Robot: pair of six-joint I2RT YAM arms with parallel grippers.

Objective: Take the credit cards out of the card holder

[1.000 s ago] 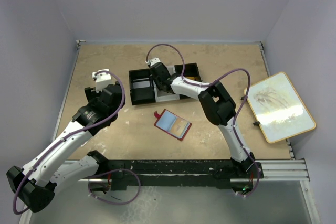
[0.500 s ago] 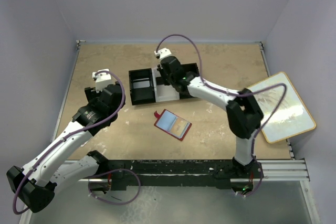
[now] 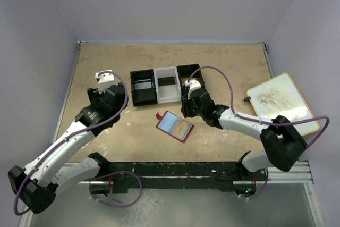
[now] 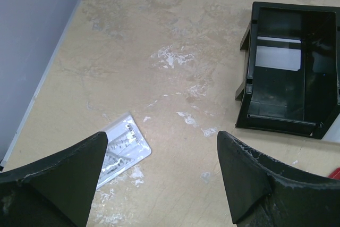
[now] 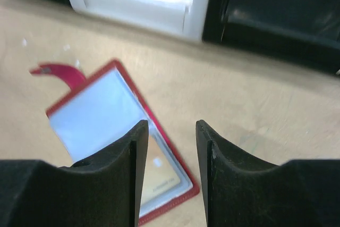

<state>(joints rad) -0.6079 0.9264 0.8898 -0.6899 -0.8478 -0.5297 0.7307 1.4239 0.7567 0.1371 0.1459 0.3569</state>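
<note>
Top external, card holder (image 3: 175, 125) open, right gripper (image 5: 171, 131) narrowly parted beside it, left gripper (image 4: 162, 136) wide, both empty

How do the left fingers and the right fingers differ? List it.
The left fingers stand wide apart; the right fingers stand closer together. The left fingers hang over the table near a clear packet; the right fingers hang over the open red card holder. Both pairs are black and hold nothing.

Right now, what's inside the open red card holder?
One tan card sits in the card holder's half away from its red tab. The other half shows bare pale blue lining. Any cards tucked underneath are hidden from view.
</note>
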